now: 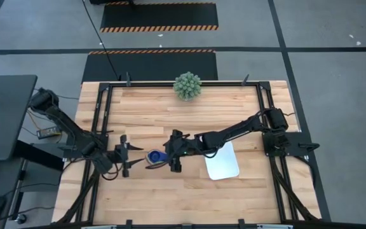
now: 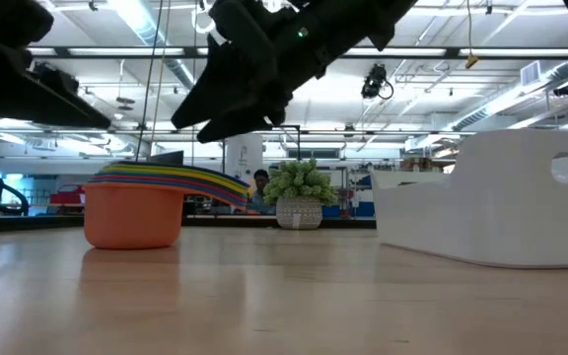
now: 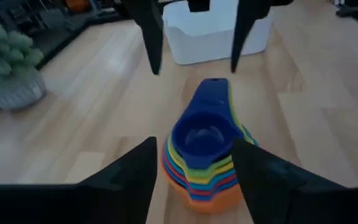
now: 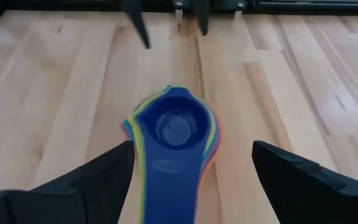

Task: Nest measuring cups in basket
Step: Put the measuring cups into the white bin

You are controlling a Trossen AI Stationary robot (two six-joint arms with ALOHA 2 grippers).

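- Sitting nested in one stack, the measuring cups point(image 1: 155, 156) point(image 2: 156, 202) point(image 3: 202, 155) point(image 4: 174, 134) rest on the bare desk point(image 1: 170, 191), not in the basket point(image 1: 222, 161) point(image 2: 501, 207) point(image 3: 216, 34).
- You can see the stack order in the left wrist view: dark blue cup on top, orange cup at the bottom, rainbow rims between.
- Stack sits left of the basket, apart from it, about mid-desk.
- The basket is right of the stack; from above, the right arm crosses over part of it.
- Right end effector point(image 1: 172, 159) point(image 4: 191, 168) is open, fingers spread wide to either side of the stack's handle end, not touching the cups.
- In the low view it hangs above the stack with a clear gap under it point(image 2: 240, 94).
- Left end effector point(image 1: 125, 155) point(image 3: 194, 168) is open too, fingers either side of the stack from the left, just short of it per the overhead view.
- The two end effectors face each other across the stack.
- Spiky green plant point(image 1: 187, 86) point(image 2: 301, 194) point(image 3: 8, 65) stands at the far edge of the desk, well apart from everything.
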